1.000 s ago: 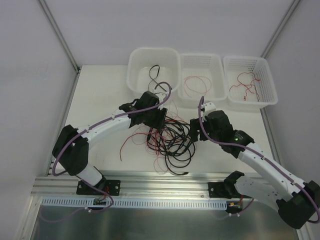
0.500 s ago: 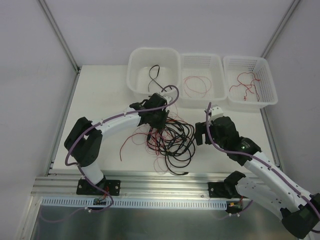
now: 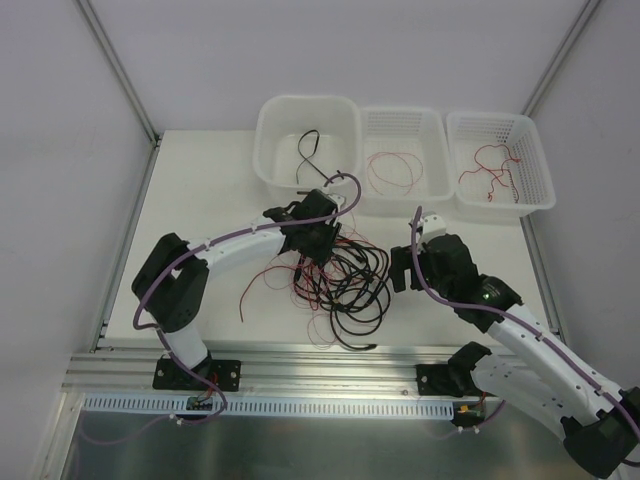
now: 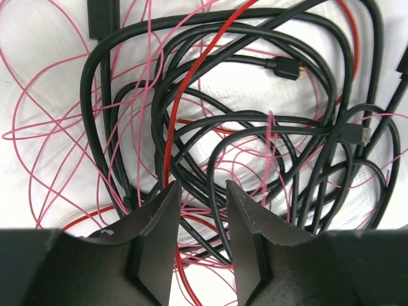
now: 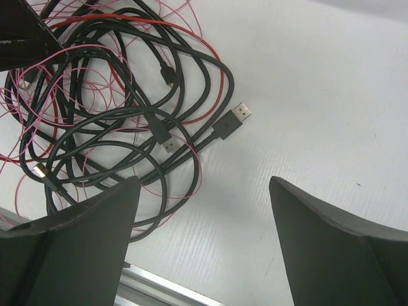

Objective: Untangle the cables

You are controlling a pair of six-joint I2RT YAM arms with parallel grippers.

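Near first: cables (image 3: pixel 340 278) lay as one tangled pile on the table (image 3: pixel 200 200), between the two grippers. Left gripper (image 4: pixel 201 191) sat on the pile's far-left side, jaws a narrow gap apart with strands running through; couldn't tell if anything was pinched. Right gripper (image 5: pixel 205 182) hung over bare table just right of the pile, jaws wide apart, nothing between.

Handling, my guess: light, limp, nothing fragile. Black cables (image 4: pixel 255 118) looked springy and coil-set, thicker. Red wires (image 4: pixel 168 137) were thin and likely to slip and snag. Best hold was probably the free plug (image 5: pixel 234 120) at the pile's right edge; a mid-pile pull would drag everything.

Far edge: tub (image 3: pixel 270 110) held one black cable, middle basket (image 3: pixel 400 112) and right basket (image 3: pixel 540 160) red wire.
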